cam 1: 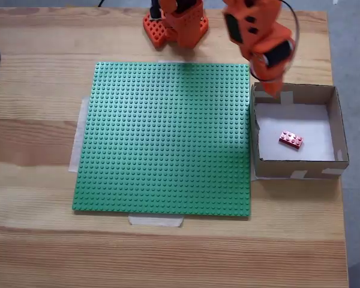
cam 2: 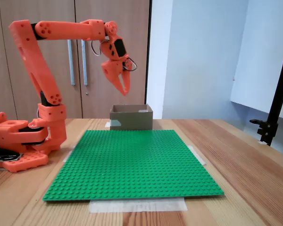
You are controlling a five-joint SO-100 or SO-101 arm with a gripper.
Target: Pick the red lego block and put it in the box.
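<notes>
The red lego block [cam 1: 291, 139] lies flat on the white bottom of the box [cam 1: 342, 133], near its middle, in a fixed view from above. My orange gripper [cam 1: 274, 91] hangs over the box's top-left corner, clear of the block. In a fixed view from the side, the gripper [cam 2: 126, 91] points down, well above the box [cam 2: 131, 117]. Its fingers stand slightly apart with nothing between them. From the side the box's walls hide the block.
A large green baseplate [cam 1: 168, 138] is taped to the wooden table, directly left of the box. The arm's orange base [cam 2: 23, 141] stands at the table's back edge. A black clamp [cam 2: 266, 129] sits at the right table edge.
</notes>
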